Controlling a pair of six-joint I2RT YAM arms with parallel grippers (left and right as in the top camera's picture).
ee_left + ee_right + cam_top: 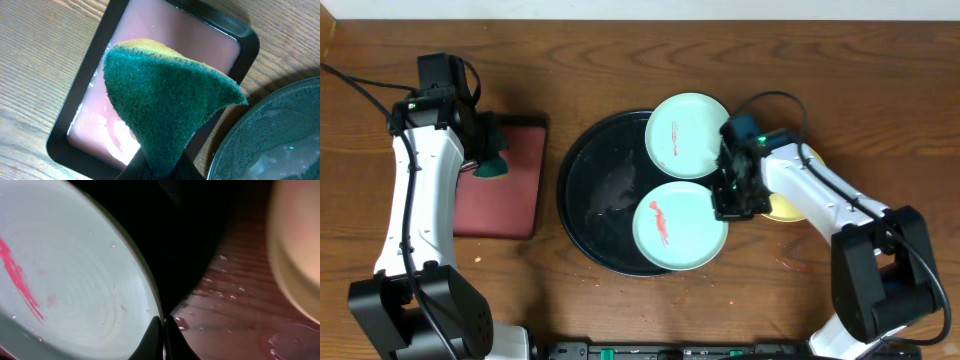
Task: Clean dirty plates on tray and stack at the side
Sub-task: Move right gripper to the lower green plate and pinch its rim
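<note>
Two mint-blue plates with red smears lie on the black tray (pixel 590 190): one at the far right (pixel 685 135), one at the near right (pixel 675 225). My right gripper (pixel 728 208) is shut on the near plate's right rim; in the right wrist view its fingers (pixel 163 330) pinch the rim of this plate (pixel 75 280). The pale yellow plate (pixel 790 208) lies on the table right of the tray, partly hidden by my right arm, and shows in the right wrist view (pixel 295 245). My left gripper (pixel 160 172) is shut on a green sponge (pixel 165 100).
The sponge (pixel 495 165) hangs over a dark-red rectangular tray (pixel 510 200) left of the black tray; it also shows in the left wrist view (pixel 150 45). Water drops lie on the wood (pixel 225 290) between the black tray and the yellow plate.
</note>
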